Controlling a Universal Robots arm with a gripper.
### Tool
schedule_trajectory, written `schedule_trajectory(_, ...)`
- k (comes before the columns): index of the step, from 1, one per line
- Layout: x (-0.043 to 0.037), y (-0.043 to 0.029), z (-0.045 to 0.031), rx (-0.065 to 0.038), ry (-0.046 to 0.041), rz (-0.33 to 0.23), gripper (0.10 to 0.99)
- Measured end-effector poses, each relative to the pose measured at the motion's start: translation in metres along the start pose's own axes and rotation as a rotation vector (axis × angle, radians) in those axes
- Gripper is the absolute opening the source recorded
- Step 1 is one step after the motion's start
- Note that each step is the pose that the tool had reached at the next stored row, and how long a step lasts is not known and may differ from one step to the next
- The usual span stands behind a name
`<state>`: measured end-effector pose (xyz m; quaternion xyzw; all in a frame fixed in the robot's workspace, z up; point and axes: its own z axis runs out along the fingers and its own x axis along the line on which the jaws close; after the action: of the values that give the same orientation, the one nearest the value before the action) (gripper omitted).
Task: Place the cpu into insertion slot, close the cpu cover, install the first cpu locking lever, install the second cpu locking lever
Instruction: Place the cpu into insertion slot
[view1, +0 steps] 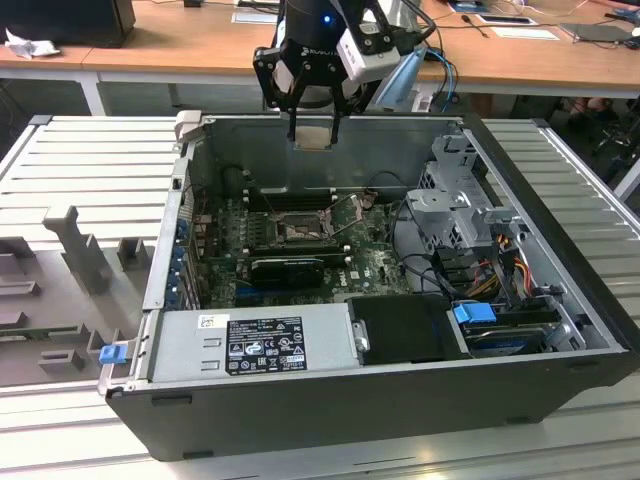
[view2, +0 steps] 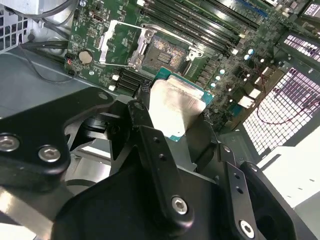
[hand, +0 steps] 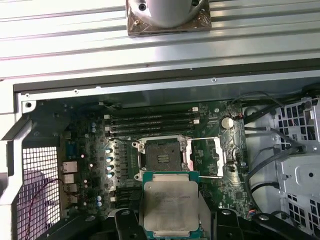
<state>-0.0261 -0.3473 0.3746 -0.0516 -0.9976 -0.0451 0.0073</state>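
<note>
1. Your gripper (view1: 313, 130): jaws clamped on the cpu (hand: 170, 205), poised over the motherboard.
2. Insertion slot (hand: 162, 159): bare, mid-motherboard.
3. Cpu cover (hand: 221, 157): lying open beside it.

Step in hand, by my reading: placing the cpu. It calls for squaring the chip over the recess.

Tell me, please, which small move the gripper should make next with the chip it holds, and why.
Probably carry the flat square beige-silver cpu across until it hangs above the small square dark insertion slot. The gripper holds it high over the motherboard in the dark grey computer case, while the slot lies bare, its silvery metal cpu cover swung open beside it.
</note>
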Motion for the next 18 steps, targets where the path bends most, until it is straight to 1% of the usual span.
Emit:
schedule_trajectory(7,0.0,-0.0001,0.0009,-0.001,-0.0066,0.074,0.529)
schedule_trajectory(8,0.0,-0.0002,0.001,-0.001,-0.0083,0.093,0.529)
schedule_trajectory(10,0.0,-0.0001,0.0014,-0.003,-0.0138,0.154,0.529)
schedule_trajectory(13,0.0,-0.0002,0.0016,-0.003,-0.0173,0.193,0.529)
schedule_trajectory(15,0.0,-0.0002,0.0018,-0.004,-0.0213,0.238,0.529)
schedule_trajectory(18,0.0,-0.0002,0.0019,-0.005,-0.0245,0.273,0.529)
